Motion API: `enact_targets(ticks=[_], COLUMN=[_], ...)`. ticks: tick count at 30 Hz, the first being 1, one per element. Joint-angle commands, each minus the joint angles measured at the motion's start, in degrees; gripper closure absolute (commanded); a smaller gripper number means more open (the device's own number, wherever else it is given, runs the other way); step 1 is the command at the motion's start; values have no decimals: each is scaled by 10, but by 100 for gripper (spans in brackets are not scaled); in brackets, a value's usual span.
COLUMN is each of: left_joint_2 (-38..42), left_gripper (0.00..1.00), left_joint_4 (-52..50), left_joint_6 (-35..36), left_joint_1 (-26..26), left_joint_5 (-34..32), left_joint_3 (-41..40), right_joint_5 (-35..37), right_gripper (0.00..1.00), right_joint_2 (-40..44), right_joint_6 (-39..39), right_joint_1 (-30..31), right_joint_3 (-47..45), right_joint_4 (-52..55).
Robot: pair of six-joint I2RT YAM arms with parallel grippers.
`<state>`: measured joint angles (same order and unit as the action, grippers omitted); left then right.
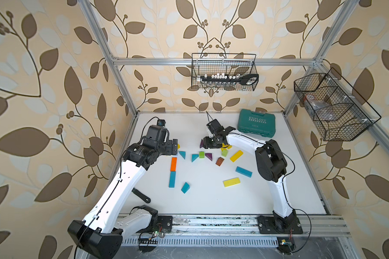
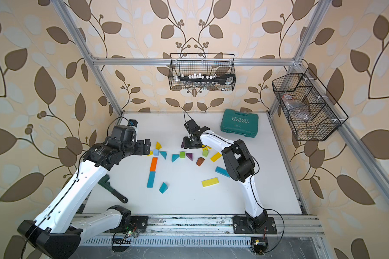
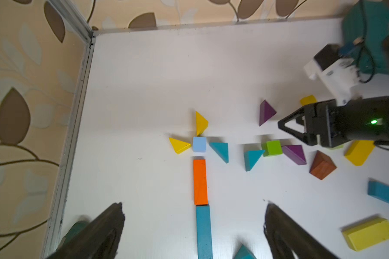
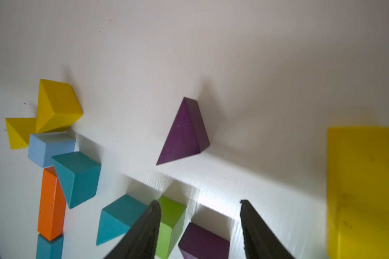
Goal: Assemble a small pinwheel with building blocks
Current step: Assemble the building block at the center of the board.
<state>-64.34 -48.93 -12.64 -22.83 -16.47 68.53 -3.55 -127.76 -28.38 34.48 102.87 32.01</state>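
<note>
Building blocks lie flat on the white table (image 1: 211,199). A pale-blue cube (image 3: 199,144) has two yellow wedges (image 3: 201,123) and a teal wedge (image 3: 220,150) around it. Below it an orange bar (image 3: 200,181) and a teal bar (image 3: 203,231) lie end to end. My left gripper (image 3: 194,208) is open wide above these bars, holding nothing. My right gripper (image 4: 200,203) is open and empty, low over a green cube (image 4: 171,215) and a purple wedge (image 4: 202,240). A second purple wedge (image 4: 185,134) lies just beyond its fingertips.
Loose around the right arm lie a brown wedge (image 1: 219,161), yellow bars (image 1: 236,155), a teal bar (image 1: 243,171) and teal wedges (image 1: 185,187). The teal EXPLOIT case (image 1: 256,123) stands at the back right. A dark wrench (image 1: 142,195) lies under the left arm.
</note>
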Motion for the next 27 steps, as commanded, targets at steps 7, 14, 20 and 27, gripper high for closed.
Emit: enact_targets(ticks=[7,14,20,27], left_joint_2=[5,35,31,26], left_gripper=[1,1,1,1], left_joint_4=[-1,15,13,14], left_joint_6=[33,35,35,38], left_joint_1=[3,3,3,4], left_joint_5=[-36,-40,-41,-41], left_joint_3=[-44,-69,-71,-74], right_joint_5=[114,163,151,137], right_gripper=[34,43,57,62], right_joint_2=[-118,-150,-173,-178], right_joint_6=[21,50,71,90], right_joint_1=[33,45,44,43], right_joint_3=[163,209,229,223], right_joint_4=[85,100,109,101])
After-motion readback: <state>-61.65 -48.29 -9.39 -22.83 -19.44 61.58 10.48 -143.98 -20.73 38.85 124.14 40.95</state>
